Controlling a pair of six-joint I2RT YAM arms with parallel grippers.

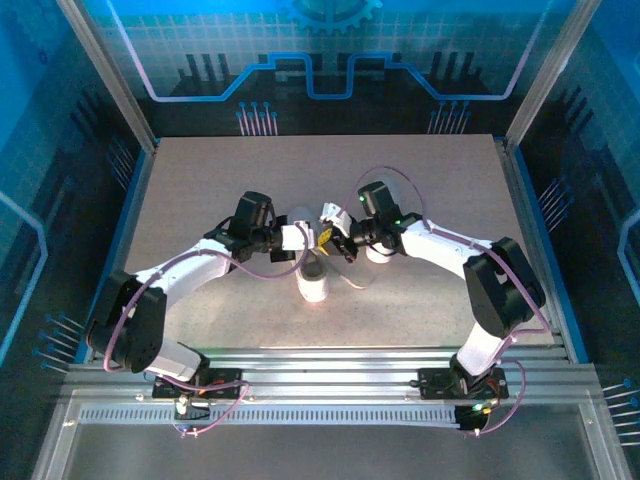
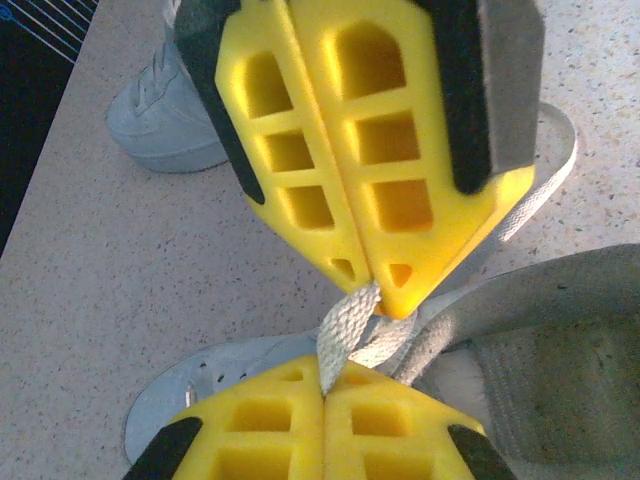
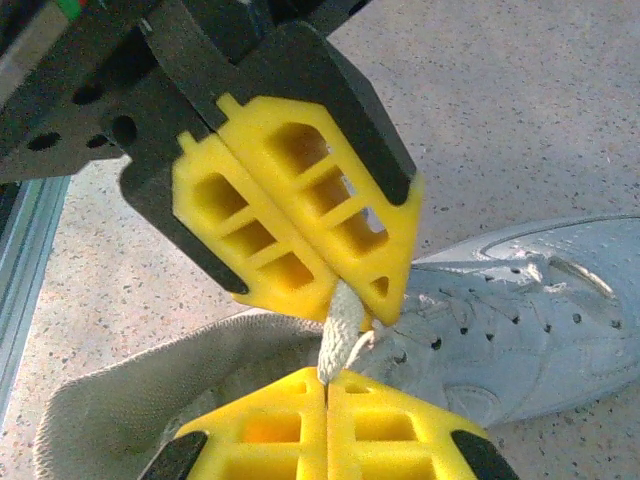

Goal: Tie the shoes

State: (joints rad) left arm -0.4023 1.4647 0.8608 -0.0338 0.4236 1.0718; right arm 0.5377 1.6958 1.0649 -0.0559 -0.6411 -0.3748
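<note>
Status: tying in progress on one shoe, no knot to show yet.

- Left gripper (image 2: 323,375): fingers pressed together, pinching the flat woven lace (image 2: 345,330).
- Right gripper (image 2: 380,298): jaws also closed, clamped on the upper end of the same short stretch of lace. The two sets of yellow fingertips are nearly tip to tip, with a little lace taut between them.
- Cannot tell whether they hold one strand or a folded loop. Further lace lies slack just beside the pinch, lower right in the left wrist view.

Shoe in hand (image 1: 313,285): a white sneaker at the centre of the top view, directly under the meeting grippers. In the left wrist view its perforated toe is at lower left and its grey-lined opening at lower right.

Second shoe (image 2: 160,110): upper left of the left wrist view, well apart from the grippers and untouched. It is laced through the eyelets, but the frame edge hides whether it is tied.

Judgement: early stage. No crossing, loop or bow is visible on the worked shoe. Forming and tightening its knot, and probably the whole second shoe, are left.

Surface and room: a speckled beige tabletop (image 1: 200,180), matte, with nothing on it but the shoes. Aluminium rails (image 1: 320,365) carry the arm bases along the bottom of the top view. Blue-lit panels (image 1: 320,60) with a circuit-line pattern enclose the table at the back and both sides.
</note>
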